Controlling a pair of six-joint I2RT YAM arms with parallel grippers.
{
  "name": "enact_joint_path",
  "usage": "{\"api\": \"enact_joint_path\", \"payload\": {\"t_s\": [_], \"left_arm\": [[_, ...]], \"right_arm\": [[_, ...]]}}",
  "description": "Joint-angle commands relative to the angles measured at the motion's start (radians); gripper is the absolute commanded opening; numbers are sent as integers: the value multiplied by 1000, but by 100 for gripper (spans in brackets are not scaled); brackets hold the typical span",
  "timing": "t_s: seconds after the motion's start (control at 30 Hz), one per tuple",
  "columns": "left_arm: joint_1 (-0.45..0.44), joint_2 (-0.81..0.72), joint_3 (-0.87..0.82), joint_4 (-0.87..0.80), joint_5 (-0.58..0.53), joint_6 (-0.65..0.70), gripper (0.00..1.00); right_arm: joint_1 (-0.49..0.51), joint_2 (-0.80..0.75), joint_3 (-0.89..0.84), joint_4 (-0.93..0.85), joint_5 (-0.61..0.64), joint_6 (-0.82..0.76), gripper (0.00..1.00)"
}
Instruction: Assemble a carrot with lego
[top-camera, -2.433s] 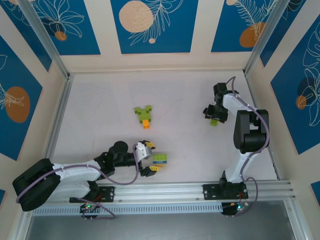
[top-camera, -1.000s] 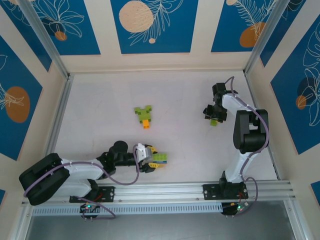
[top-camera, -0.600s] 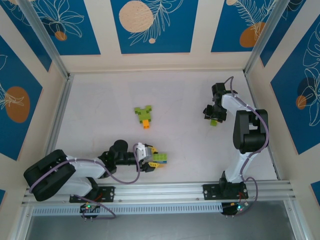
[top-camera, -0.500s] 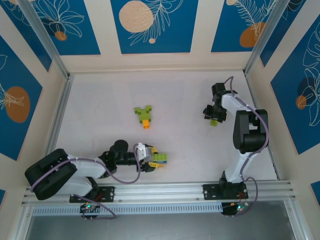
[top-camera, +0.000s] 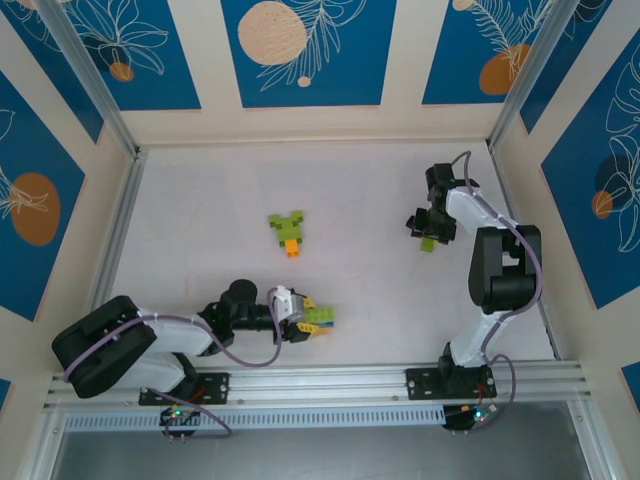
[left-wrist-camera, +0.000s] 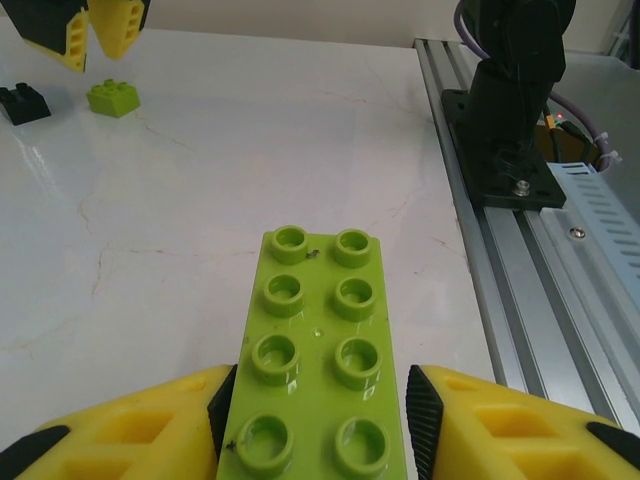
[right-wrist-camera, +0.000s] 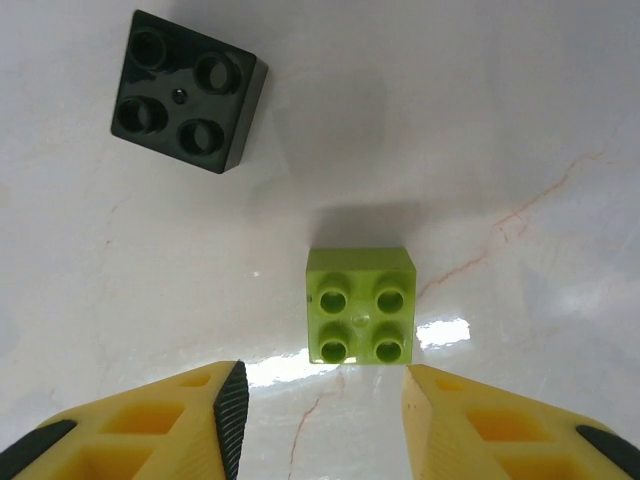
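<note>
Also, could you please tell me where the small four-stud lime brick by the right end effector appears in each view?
Top external: the small lime brick lies right of centre, at the tip of the right end effector.
Left wrist: far upper left, past the long lime brick.
Right wrist: just below centre, ahead of the open fingers.
Shared landmark: the right end effector, next to it everywhere.

I'm closing my left hand around the long brick (left-wrist-camera: 315, 350), near-left on the surface (top-camera: 200, 220). The built cluster (top-camera: 288, 232) lies mid-surface. Far right, my right hand (top-camera: 428, 228) is over a square brick (right-wrist-camera: 360, 303), with a second square brick (right-wrist-camera: 188, 90) apart beside it.
</note>
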Motion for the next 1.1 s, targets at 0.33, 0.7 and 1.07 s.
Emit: {"api": "enact_joint_path", "payload": {"t_s": [0.33, 0.7, 1.07], "left_arm": [[13, -6, 12, 53, 60, -4, 43], [16, 32, 23, 82, 70, -7, 44], [30, 64, 39, 64, 98, 16, 30]], "right_arm": [[-26, 6, -12, -23, 12, -12, 50], [-28, 48, -18, 16, -9, -17, 52], [-26, 53, -8, 12, -8, -23, 55]]}}
